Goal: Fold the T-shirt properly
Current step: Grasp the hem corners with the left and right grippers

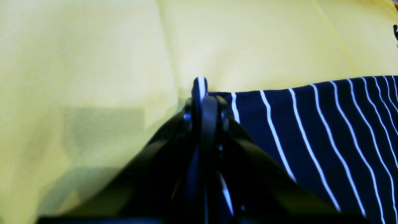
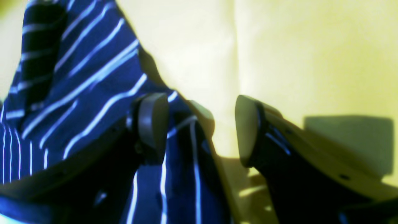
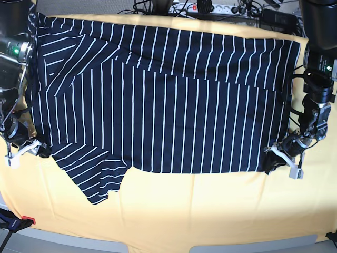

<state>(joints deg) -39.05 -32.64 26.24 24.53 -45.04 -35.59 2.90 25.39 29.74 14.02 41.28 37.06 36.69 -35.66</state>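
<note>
The T-shirt [image 3: 158, 105] lies spread on the yellow cloth [image 3: 210, 211], long axis running side to side across the base view, one sleeve [image 3: 95, 176] jutting toward the near edge at that view's left, the hem end at its right. The upper edge is folded over in a band. At the hem's near corner, the left gripper [image 1: 203, 93] has its jaws pinched together on the T-shirt's striped edge. Over at the sleeve end, the right gripper [image 2: 202, 127] stands with jaws wide apart, one fingertip [image 2: 152, 121] against bunched fabric, nothing clamped. Cables [image 3: 210, 8] crowd the far edge.
</note>
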